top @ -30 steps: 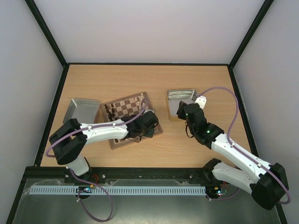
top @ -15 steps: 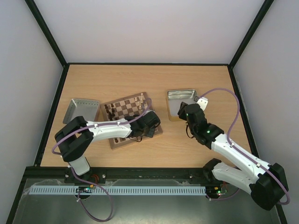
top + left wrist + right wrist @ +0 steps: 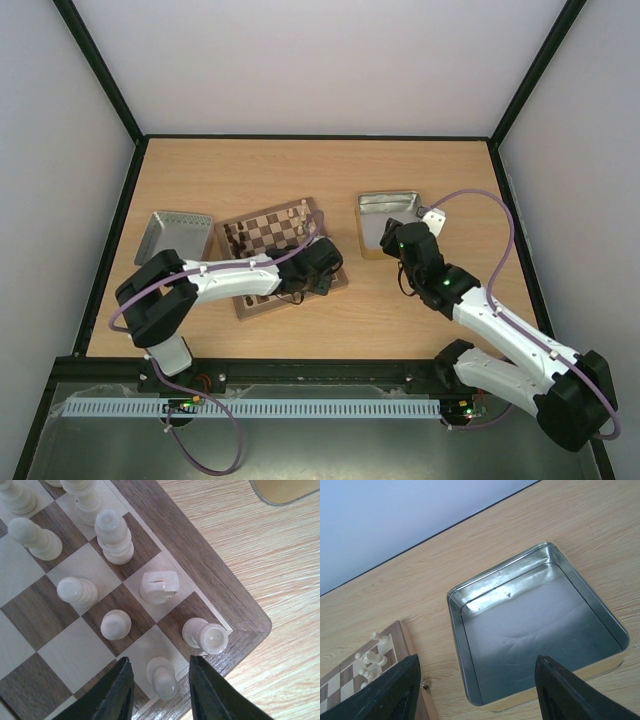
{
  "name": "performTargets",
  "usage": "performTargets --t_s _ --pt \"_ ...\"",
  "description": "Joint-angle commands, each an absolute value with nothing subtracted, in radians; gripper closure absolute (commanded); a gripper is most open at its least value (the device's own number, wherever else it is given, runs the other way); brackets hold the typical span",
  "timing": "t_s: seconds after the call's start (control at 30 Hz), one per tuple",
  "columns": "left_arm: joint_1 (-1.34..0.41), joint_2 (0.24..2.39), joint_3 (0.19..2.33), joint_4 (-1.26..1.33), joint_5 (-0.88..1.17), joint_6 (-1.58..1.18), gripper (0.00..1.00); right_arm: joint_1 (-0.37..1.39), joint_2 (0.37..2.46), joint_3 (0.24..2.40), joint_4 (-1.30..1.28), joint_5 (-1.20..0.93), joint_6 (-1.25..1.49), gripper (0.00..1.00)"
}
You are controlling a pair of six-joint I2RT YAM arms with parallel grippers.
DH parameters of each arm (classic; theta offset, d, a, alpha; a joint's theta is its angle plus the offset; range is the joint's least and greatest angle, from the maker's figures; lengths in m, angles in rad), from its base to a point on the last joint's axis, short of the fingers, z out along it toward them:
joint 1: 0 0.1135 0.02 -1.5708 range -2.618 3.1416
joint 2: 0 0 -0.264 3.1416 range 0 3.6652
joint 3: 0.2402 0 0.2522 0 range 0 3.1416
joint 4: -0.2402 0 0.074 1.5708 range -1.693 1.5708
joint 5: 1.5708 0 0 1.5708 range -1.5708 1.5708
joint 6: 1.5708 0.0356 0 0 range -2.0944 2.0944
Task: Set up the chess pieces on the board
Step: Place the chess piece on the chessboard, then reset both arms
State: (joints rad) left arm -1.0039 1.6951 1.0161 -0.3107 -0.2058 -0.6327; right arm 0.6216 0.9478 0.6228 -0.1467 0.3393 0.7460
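Top view: the checkered wooden chessboard [image 3: 262, 232] sits centre-left. My left gripper [image 3: 322, 272] is over its lower-right corner, and my right gripper [image 3: 392, 236] is at the shiny rectangular metal tin [image 3: 388, 205]. Left wrist: fingers apart, straddling a cream wooden pawn [image 3: 163, 680] without touching it. Right wrist: fingers spread wide above the tin.

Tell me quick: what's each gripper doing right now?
Left gripper: open, fingers either side of a pale chess piece on the board's edge, not gripping it.
Right gripper: open, holding nothing, above the metal tin.
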Motion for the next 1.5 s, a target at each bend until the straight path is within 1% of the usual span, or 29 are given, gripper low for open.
performTargets --t_s 0.0,0.13,0.27,0.43,0.47,0.5,0.53,0.57,0.67,0.87,0.93,1.1,1.3,1.47 --pt "-1.006 1.611 1.033 -0.347 -0.202 -0.636 0.64 0.617 0.921 0.629 -0.166 0.346 0.766 0.38" --pt "-1.001 1.523 1.050 -0.392 -0.248 -0.645 0.60 0.618 0.912 0.642 -0.181 0.349 0.770 0.38" --pt "-0.949 1.373 1.041 -0.412 -0.277 -0.642 0.45 0.618 0.904 0.658 -0.204 0.371 0.765 0.38" --pt "-0.821 1.120 0.976 -0.385 -0.277 -0.611 0.21 0.616 0.872 0.687 -0.260 0.433 0.690 0.30" --pt "-0.795 1.069 0.963 -0.380 -0.278 -0.602 0.15 0.617 0.850 0.691 -0.265 0.440 0.666 0.28" --pt "-0.770 1.013 0.950 -0.376 -0.282 -0.590 0.07 0.617 0.834 0.695 -0.270 0.441 0.645 0.25" --pt "-0.751 0.943 0.936 -0.370 -0.290 -0.570 0.02 0.617 0.814 0.699 -0.274 0.444 0.627 0.21" --pt "-0.737 0.899 0.925 -0.368 -0.304 -0.554 0.01 0.617 0.793 0.699 -0.276 0.447 0.601 0.17" --pt "-0.726 0.783 0.911 -0.394 -0.376 -0.515 0.01 0.617 0.725 0.704 -0.287 0.461 0.559 0.10" --pt "-0.726 0.633 0.915 -0.503 -0.522 -0.511 0.00 0.615 0.580 0.740 -0.342 0.517 0.533 0.00" --pt "-0.725 0.594 0.903 -0.532 -0.609 -0.519 0.01 0.617 0.537 0.757 -0.370 0.541 0.531 0.02" --pt "-0.725 0.532 0.896 -0.605 -0.720 -0.515 0.01 0.616 0.445 0.776 -0.421 0.585 0.553 0.02" --pt "-0.725 0.463 0.909 -0.637 -0.733 -0.514 0.01 0.616 0.347 0.756 -0.471 0.644 0.605 0.02" --pt "-0.725 0.438 0.925 -0.656 -0.730 -0.507 0.00 0.616 0.317 0.738 -0.476 0.662 0.624 0.02"
